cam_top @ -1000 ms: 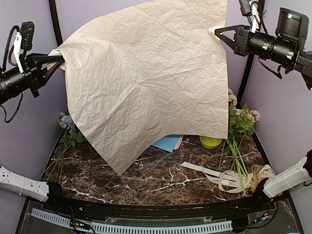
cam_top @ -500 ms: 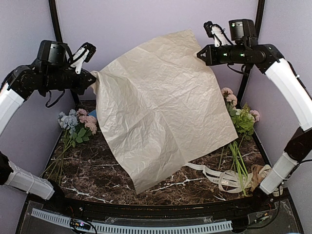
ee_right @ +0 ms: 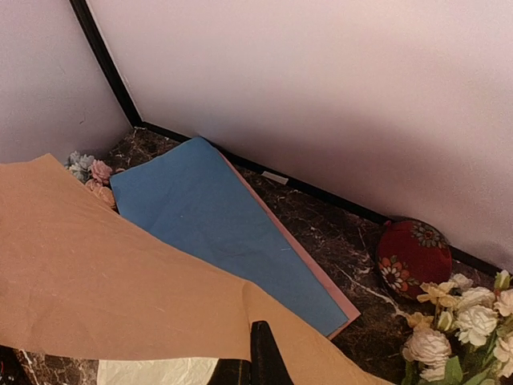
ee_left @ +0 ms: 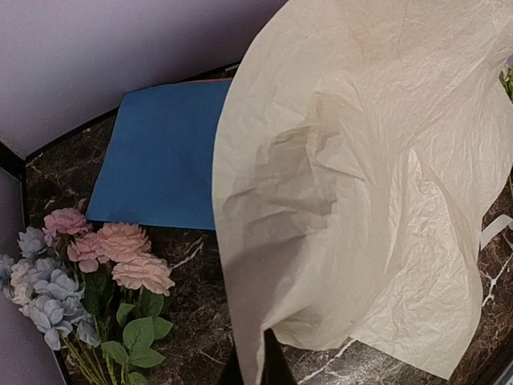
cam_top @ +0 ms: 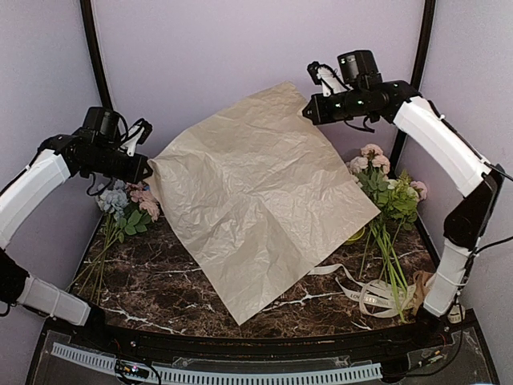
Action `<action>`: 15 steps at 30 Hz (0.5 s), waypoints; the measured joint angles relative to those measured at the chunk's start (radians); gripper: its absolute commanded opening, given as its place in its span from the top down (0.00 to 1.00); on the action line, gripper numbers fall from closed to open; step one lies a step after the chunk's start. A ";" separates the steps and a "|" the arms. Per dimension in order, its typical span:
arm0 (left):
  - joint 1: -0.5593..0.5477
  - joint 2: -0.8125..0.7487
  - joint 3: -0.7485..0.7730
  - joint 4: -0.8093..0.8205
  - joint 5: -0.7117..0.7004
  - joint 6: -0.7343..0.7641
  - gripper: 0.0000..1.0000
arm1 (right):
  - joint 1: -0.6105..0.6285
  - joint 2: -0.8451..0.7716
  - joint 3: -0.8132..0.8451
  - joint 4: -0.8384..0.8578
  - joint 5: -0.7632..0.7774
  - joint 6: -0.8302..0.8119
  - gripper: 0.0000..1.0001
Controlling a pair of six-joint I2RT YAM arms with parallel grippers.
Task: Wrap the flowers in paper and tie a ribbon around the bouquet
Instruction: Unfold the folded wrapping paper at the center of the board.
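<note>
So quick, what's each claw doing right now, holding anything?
Left claw: closed, gripping a corner of the paper.
Right claw: closed, gripping the paper near its far corner.

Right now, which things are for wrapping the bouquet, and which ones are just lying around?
For the job: tan paper, pinched by the left claw and right claw; pink-and-cream flowers; cream ribbon.
Just lying about: blue sheet; blue-and-pink flower bunch; red flowered round thing.
</note>
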State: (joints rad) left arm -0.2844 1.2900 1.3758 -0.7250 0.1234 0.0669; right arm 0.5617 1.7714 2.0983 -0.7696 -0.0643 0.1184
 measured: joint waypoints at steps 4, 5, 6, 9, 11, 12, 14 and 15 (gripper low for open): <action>0.060 0.033 -0.059 0.015 -0.001 0.005 1.00 | 0.000 0.138 0.023 0.043 -0.018 0.025 1.00; 0.068 0.048 -0.067 0.019 -0.004 0.008 1.00 | 0.000 0.174 0.029 0.051 -0.021 0.032 1.00; 0.076 0.062 -0.072 0.023 -0.008 0.010 1.00 | 0.000 0.211 0.036 0.059 -0.022 0.039 1.00; 0.085 0.120 -0.085 0.040 -0.032 0.022 1.00 | 0.000 0.309 0.053 0.091 -0.021 0.051 1.00; 0.086 0.164 -0.087 0.052 -0.055 0.030 1.00 | 0.001 0.359 0.055 0.114 -0.021 0.056 1.00; 0.088 0.188 -0.087 0.058 -0.069 0.034 1.00 | 0.001 0.382 0.056 0.132 -0.021 0.057 0.99; 0.091 0.233 -0.087 0.066 -0.105 0.043 1.00 | 0.002 0.418 0.061 0.152 -0.021 0.060 0.84; 0.093 0.255 -0.087 0.067 -0.128 0.050 1.00 | 0.002 0.433 0.066 0.158 -0.022 0.061 0.77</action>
State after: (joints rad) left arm -0.1909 1.5452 1.2892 -0.6579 -0.0044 0.1173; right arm 0.5632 2.2040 2.1643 -0.6113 -0.0860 0.1795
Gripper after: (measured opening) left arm 0.003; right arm 0.054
